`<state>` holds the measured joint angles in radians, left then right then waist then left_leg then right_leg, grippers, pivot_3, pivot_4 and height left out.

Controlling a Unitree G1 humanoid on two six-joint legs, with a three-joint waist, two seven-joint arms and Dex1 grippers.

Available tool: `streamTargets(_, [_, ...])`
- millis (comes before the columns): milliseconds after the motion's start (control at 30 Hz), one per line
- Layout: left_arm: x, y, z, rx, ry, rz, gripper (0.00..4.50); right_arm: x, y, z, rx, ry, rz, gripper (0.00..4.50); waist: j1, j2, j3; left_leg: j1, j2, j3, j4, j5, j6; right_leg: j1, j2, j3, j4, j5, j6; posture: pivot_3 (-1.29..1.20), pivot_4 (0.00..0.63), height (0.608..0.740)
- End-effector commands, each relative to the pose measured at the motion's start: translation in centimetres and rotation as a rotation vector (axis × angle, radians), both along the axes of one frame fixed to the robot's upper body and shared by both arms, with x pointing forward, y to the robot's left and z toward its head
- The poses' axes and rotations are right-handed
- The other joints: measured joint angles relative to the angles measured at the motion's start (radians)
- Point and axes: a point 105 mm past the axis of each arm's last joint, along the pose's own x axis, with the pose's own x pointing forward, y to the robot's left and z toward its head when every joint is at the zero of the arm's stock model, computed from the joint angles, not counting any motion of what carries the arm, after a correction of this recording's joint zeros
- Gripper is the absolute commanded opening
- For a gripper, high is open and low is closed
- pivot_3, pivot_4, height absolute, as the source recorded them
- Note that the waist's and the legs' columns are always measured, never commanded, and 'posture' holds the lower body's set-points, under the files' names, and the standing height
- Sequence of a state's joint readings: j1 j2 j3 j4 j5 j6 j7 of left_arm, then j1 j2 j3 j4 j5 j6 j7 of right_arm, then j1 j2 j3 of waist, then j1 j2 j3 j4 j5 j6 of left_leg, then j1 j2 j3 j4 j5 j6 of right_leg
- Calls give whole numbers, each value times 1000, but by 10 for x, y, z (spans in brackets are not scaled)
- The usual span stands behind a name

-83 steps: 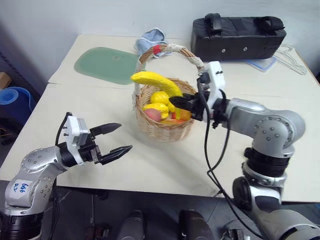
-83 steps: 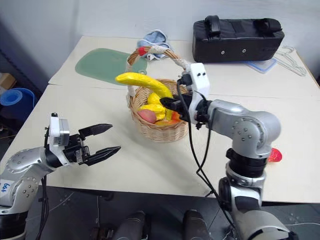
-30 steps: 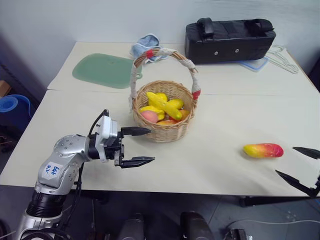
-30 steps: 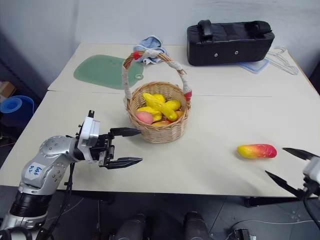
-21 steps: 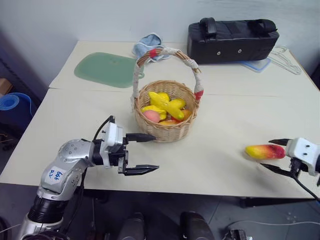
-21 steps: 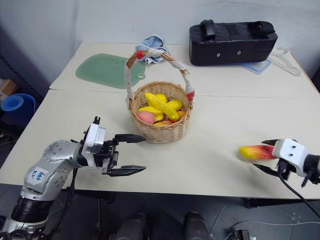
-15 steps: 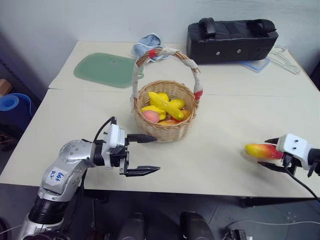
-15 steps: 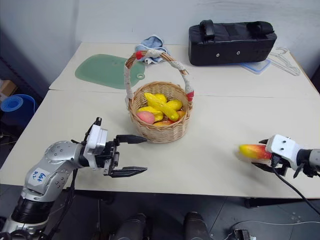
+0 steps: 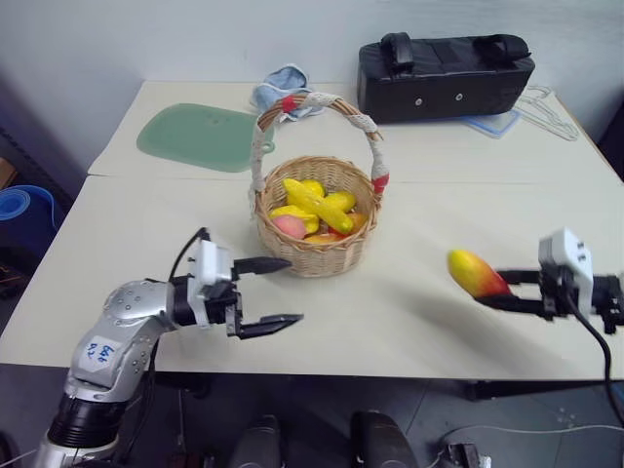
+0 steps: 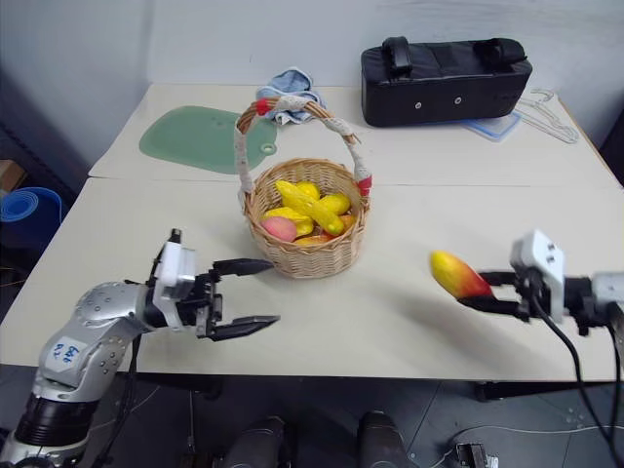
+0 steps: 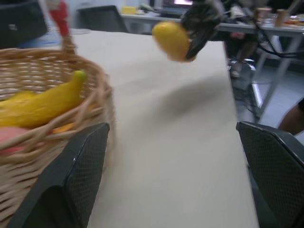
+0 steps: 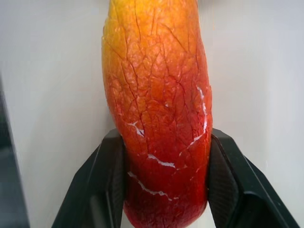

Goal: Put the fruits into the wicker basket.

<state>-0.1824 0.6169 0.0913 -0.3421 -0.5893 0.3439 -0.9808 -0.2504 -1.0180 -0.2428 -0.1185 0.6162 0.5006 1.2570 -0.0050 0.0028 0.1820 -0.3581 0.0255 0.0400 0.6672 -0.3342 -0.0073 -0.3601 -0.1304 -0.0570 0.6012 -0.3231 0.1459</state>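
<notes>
Clamping mango, right end effector; head view adds left end effector apart beside wicker basket

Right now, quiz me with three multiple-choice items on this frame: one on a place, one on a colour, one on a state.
1. Where is the mango?
A. in the wicker basket
B. lying on the table
C. in the right gripper, above the table

2. What colour is the mat behind the wicker basket?
A. green
B. red
C. black

3. How is the left gripper?
A. shut on a banana
B. open, empty
C. shut on the handle

Answers: 1 C, the right gripper clamps it off the table. 2 A, pale green. 3 B, its fingers are spread apart with nothing between.
</notes>
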Motion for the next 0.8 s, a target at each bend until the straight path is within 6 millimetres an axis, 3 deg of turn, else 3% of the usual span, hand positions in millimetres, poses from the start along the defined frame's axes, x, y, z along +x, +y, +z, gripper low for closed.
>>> streamTargets(33, [5,22,10,-54,-39,112,4500,-8,62,41,134,-64,99,1779,3,0,0,0,1,0,0,0,-1,0,0,-2,0,1,-1,0,150,740])
streamTargets(167, [10,35,15,-102,-34,188,4500,2,128,69,285,-93,136,1779,3,-2,0,-2,3,-1,0,-2,-3,-4,0,-7,2,1,-2,0,150,740])
streamTargets(233, [10,36,19,-122,-37,203,4500,19,149,68,274,-101,84,1779,6,-2,0,-11,3,-1,3,-2,-3,-14,-1,-8,8,2,-3,0,150,740])
streamTargets(300, [6,34,19,-122,-29,195,4500,32,162,66,251,-110,34,1779,6,-2,0,-19,2,-2,8,-2,-3,-23,-1,-9,21,4,-2,0,150,740])
streamTargets(467, [1,35,18,-116,-24,216,4500,53,176,59,233,-90,-47,1779,2,-3,0,-32,-2,-2,15,-3,-1,-34,-1,-10,23,5,-1,0,150,740])
streamTargets(667, [-1,36,18,-115,-24,235,4500,59,191,61,178,-188,8,3828,-1,-3,0,-31,-4,1,15,-1,0,-34,-1,-10,23,5,0,0,150,740])
streamTargets(733, [-2,39,19,-112,-32,245,4500,46,188,66,182,-214,103,4483,-1,-3,0,-31,-4,1,15,-1,0,-34,-1,-10,24,5,0,0,150,740])
streamTargets(800, [-3,42,20,-106,-37,251,4500,22,177,65,189,-243,250,4483,2,-3,0,-31,-4,1,15,-1,0,-34,-1,-10,24,5,0,0,150,740])
